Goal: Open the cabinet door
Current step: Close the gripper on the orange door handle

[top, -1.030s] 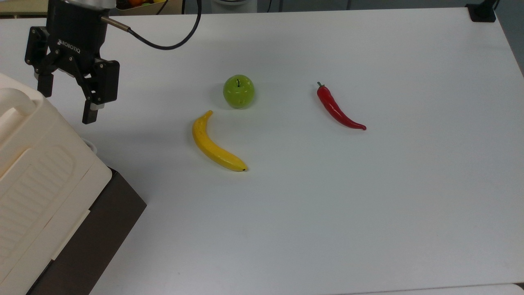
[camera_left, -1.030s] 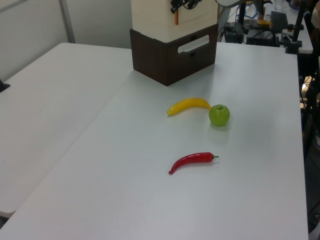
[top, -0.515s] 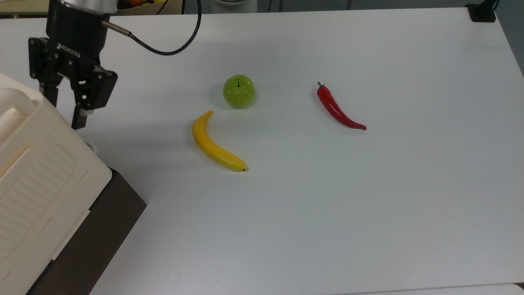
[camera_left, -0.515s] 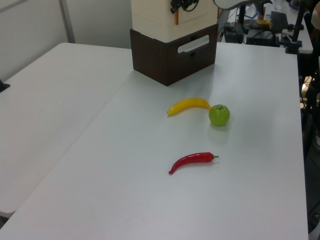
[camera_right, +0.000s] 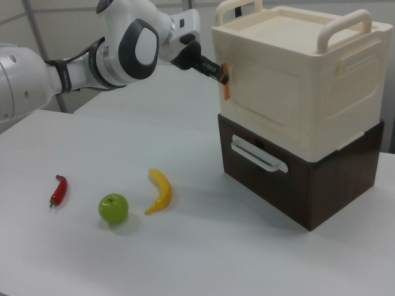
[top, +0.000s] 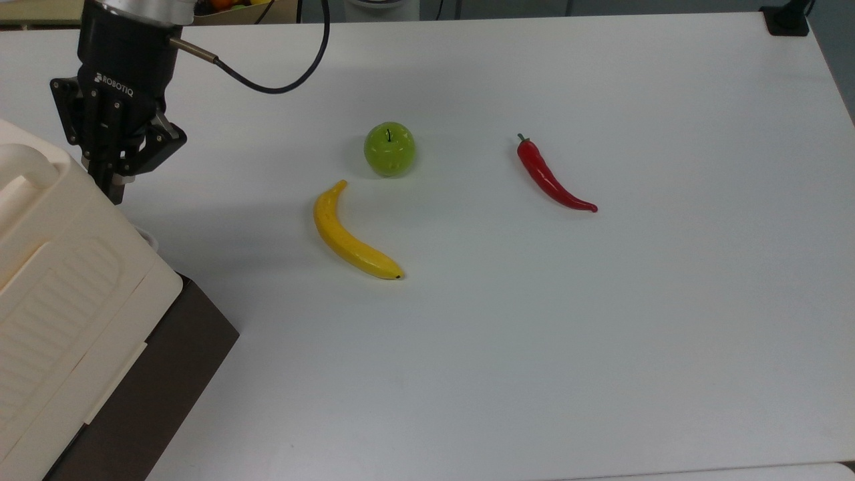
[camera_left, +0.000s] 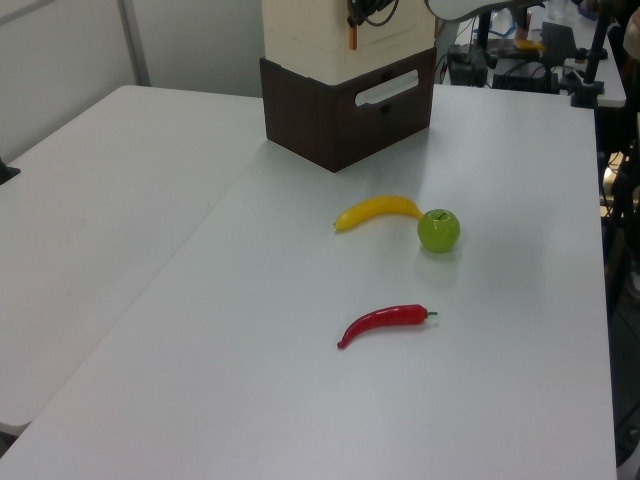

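Here, cream cabinet door (camera_right: pixel 262 98), orange strip at its edge, hand (camera_right: pixel 222 76) pinching that edge.

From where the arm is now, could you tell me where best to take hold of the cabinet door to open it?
Probably the orange tab on the cabinet door, at the cabinet's left edge in the right view. It sticks out as a thin upright strip, so come from that side, where the claw sits.

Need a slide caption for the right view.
Gripper pinches the orange tab at the cabinet door edge; banana, apple, chili on table.
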